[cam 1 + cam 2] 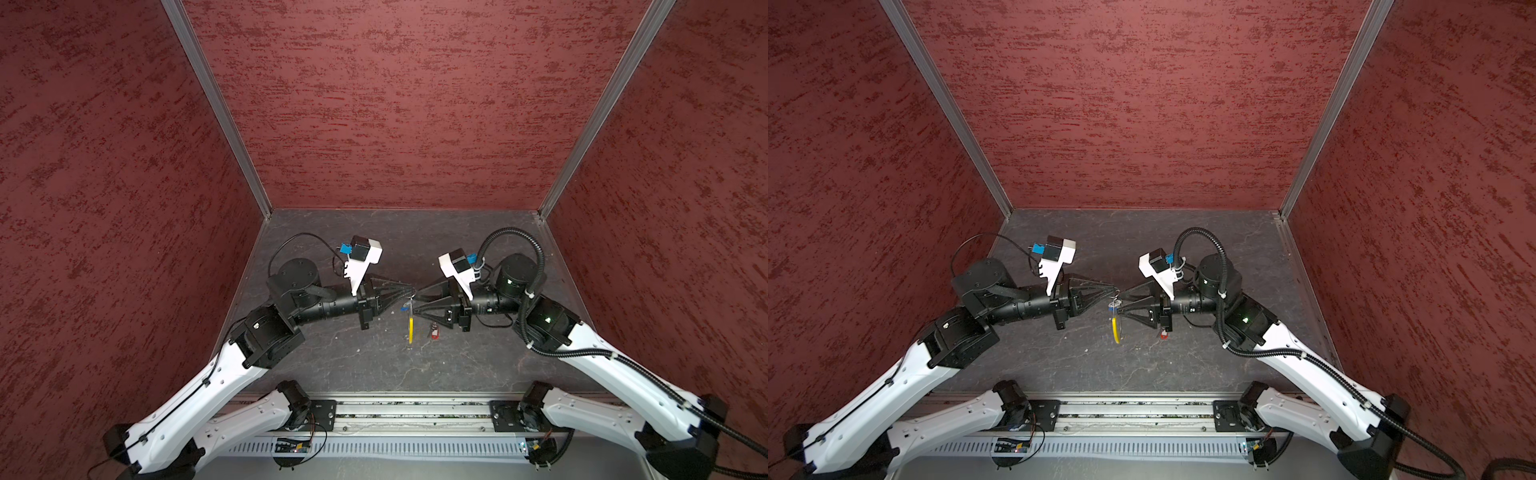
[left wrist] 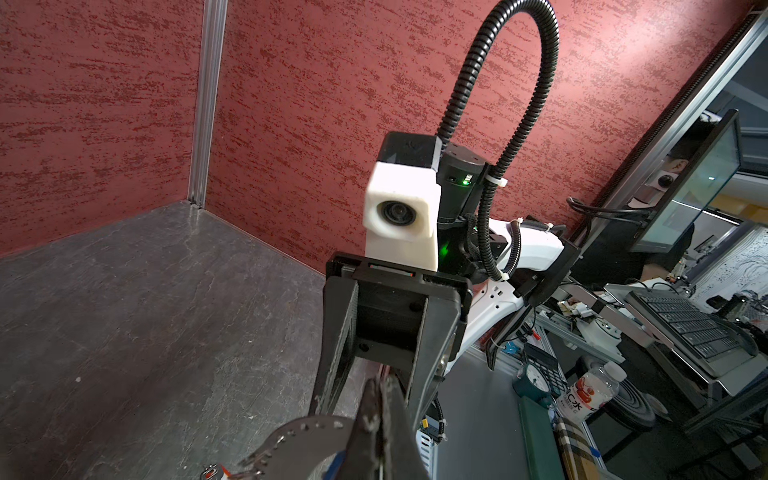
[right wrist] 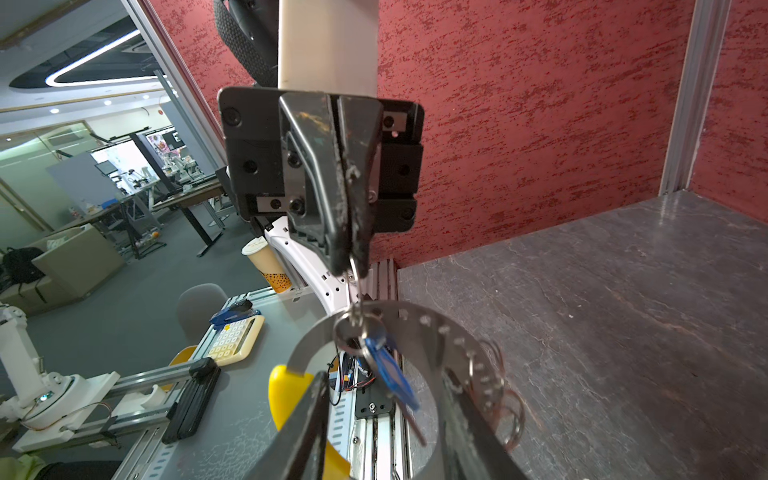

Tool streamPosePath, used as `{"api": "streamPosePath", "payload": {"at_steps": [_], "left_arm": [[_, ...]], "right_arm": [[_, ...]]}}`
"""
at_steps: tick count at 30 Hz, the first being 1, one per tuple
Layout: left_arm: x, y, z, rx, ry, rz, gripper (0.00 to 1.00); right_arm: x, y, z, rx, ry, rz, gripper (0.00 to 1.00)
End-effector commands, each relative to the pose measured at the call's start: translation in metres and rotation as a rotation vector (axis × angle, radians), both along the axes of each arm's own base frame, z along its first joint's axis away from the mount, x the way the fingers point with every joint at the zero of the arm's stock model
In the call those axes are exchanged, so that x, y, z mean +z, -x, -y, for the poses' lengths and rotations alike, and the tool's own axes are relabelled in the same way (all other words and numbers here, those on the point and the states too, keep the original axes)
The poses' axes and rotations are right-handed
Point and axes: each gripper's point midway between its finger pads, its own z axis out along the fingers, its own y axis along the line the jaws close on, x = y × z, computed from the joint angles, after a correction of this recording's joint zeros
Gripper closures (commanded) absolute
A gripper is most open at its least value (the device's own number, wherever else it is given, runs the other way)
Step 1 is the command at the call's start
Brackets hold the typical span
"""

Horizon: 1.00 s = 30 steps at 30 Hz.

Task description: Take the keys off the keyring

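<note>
left gripper (image 3: 351,259) jaws: clamped on keyring (image 3: 407,316)
right gripper (image 1: 415,302) jaws: apart, straddling keyring
red-tagged key (image 1: 434,333): on table (image 1: 353,374)

Keyring (image 3: 286,395) yellow, silver; blue tag (image 3: 392,374); red tag (image 1: 434,334), apparently; walls (image 1: 395,104) mottled maroon.

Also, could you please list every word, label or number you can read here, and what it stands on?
"C水": label of the clear plastic drinks bottle; its smaller print is unreadable.
Cream desk calculator: key marks too blurred to read.
Dark green round clock: numerals too small to read.
Blue plastic key tag: no text visible.
</note>
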Motion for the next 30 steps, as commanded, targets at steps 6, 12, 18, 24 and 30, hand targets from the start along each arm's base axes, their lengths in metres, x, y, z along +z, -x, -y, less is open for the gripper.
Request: {"api": "streamPosePath", "payload": {"at_steps": [6, 12, 18, 24, 30], "left_arm": [[0.007, 0.006, 0.001, -0.029, 0.030, 0.037, 1.00], [0.006, 0.006, 0.001, -0.031, 0.030, 0.035, 1.00], [0.007, 0.008, -0.002, -0.028, 0.029, 0.048, 1.00], [0.006, 0.015, -0.005, -0.055, 0.020, 0.060, 1.00], [0.002, 0.024, -0.004, -0.110, -0.002, 0.056, 1.00]], "right_arm": [[0.014, 0.002, -0.009, 0.017, -0.026, 0.065, 0.61], [0.020, 0.004, -0.008, 0.022, -0.040, 0.079, 0.83], [0.016, 0.005, -0.004, 0.003, -0.017, 0.076, 1.00], [0.010, 0.005, 0.006, -0.043, 0.050, 0.089, 1.00], [0.016, 0.008, 0.012, -0.045, 0.091, 0.129, 1.00]]}}
